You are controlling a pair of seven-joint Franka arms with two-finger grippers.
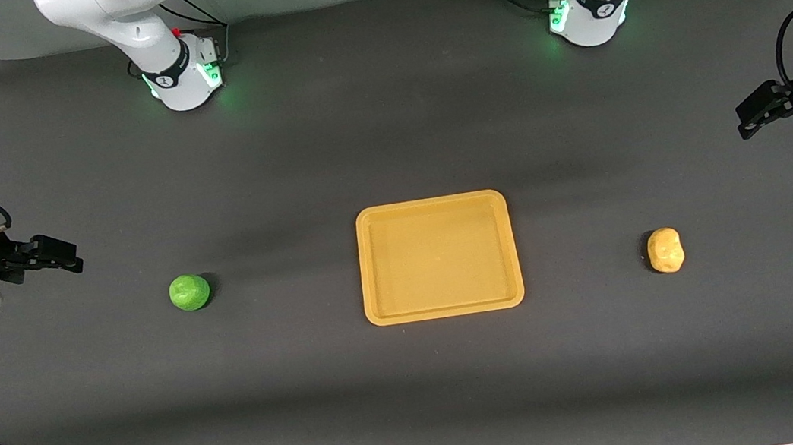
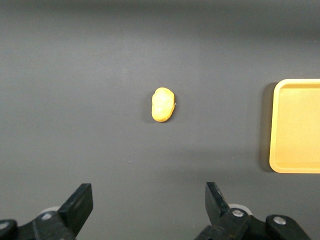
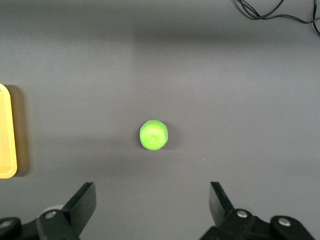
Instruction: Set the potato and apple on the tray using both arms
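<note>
While both sets of fingers stand wide, left gripper [image 2: 145, 207] faces the potato [image 2: 163, 104], right gripper [image 3: 152, 207] the apple [image 3: 153, 135], tray [image 1: 445, 309] between

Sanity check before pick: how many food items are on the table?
2. The apple lies toward the right arm's end, the potato toward the left arm's end, the tray between them. None looks hidden.

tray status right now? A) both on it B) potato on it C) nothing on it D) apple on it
C: the tray holds nothing; the apple sits on the table toward the right arm's end and the potato toward the left arm's end, both apart from it.
</note>
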